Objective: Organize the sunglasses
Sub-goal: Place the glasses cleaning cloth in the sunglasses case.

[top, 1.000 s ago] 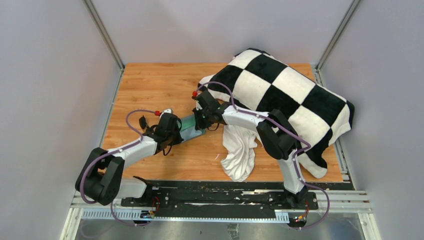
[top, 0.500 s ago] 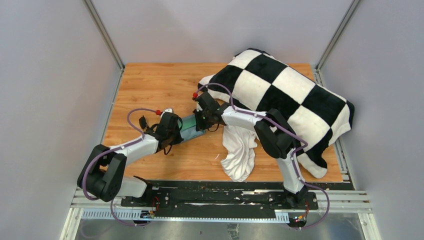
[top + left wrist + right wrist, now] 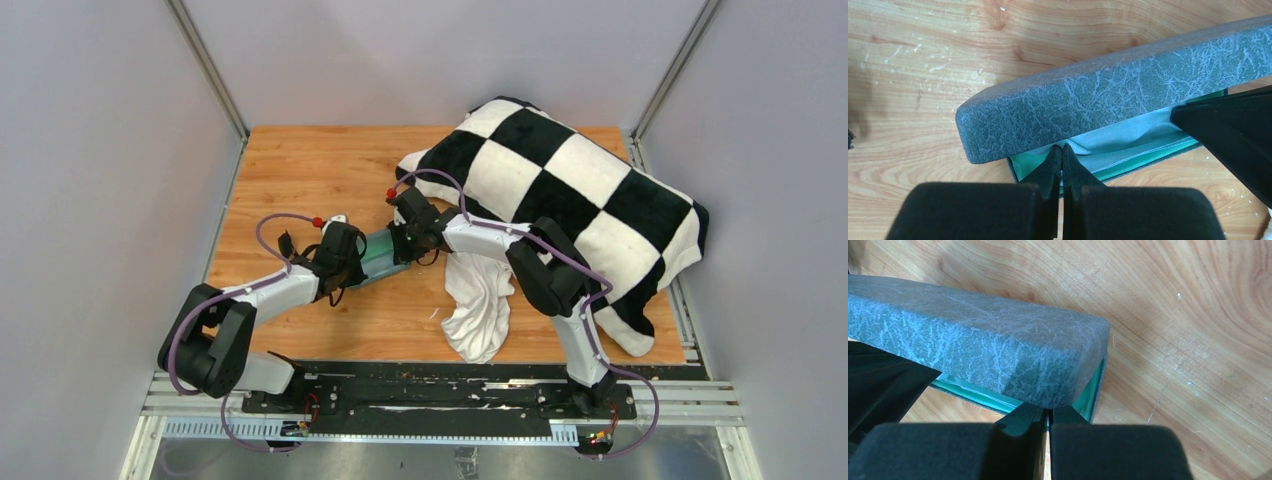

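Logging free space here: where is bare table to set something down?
Bare table shows at the back left, beside the checkered blanket, and in the near strip left of the white cloth. The middle is crowded: left fingers and right fingers sit shut at the grey-blue case.

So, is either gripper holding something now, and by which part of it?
Cannot be told. Both are shut at the open edge of the case: the left gripper by the cloth, the right gripper at its green rim. No clear pinch shows.
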Controlling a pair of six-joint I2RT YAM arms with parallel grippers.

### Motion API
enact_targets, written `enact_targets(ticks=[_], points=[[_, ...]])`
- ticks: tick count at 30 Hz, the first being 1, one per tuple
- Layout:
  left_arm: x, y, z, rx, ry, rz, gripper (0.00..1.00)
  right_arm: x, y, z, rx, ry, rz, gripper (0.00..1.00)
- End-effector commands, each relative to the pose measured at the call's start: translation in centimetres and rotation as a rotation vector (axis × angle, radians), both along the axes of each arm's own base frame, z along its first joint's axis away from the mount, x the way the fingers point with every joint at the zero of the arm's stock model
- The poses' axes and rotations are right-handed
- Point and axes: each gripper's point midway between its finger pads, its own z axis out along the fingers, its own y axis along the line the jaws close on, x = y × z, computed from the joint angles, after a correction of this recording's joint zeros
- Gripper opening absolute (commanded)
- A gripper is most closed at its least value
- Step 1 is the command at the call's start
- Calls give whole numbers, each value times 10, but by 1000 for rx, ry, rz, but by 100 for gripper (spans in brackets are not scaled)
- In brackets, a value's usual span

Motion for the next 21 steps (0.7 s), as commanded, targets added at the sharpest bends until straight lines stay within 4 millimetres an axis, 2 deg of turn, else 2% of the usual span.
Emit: enact_targets(ticks=[1, 4, 9, 16, 21], points=[[3, 7, 2, 39, 0, 5, 0, 4, -13, -14, -36, 11, -21, 8], [3, 7, 5, 42, 1, 0, 0, 4, -11, -8, -25, 3, -20, 15], [2, 5, 11, 32, 1, -14, 16, 4, -7, 6, 4, -8, -9, 20], [-1, 3, 20, 14, -14, -22, 29, 3, -8, 32, 37, -42, -9, 28], [-3, 1, 31, -8, -35, -29, 37, 1, -10, 42, 47, -56, -12, 32]])
